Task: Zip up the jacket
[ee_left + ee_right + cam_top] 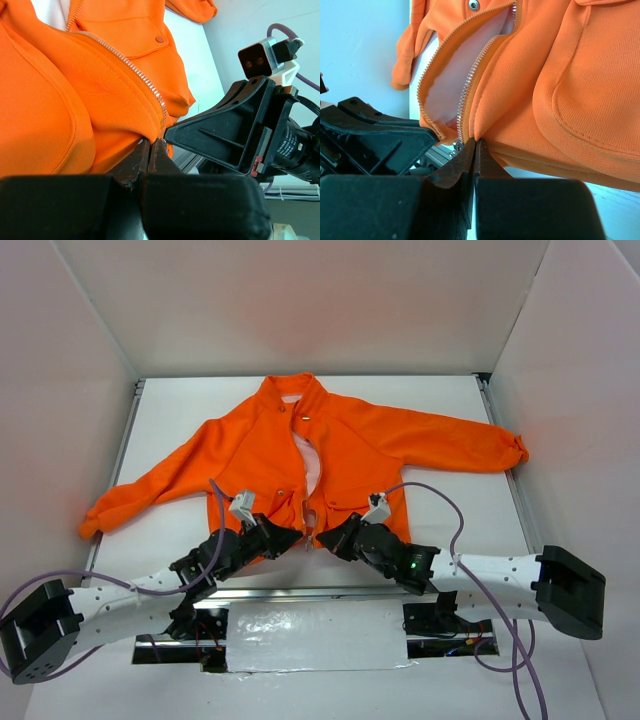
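A flat white bench (440,420) is boxed in by plain white panels: a back wall (300,300), a left wall (50,390) and a right wall (580,360). A metal rail (125,440) runs along the bench's left edge. The light is bright and even, with soft shadows.

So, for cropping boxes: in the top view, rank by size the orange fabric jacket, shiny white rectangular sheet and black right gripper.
1. orange fabric jacket
2. shiny white rectangular sheet
3. black right gripper
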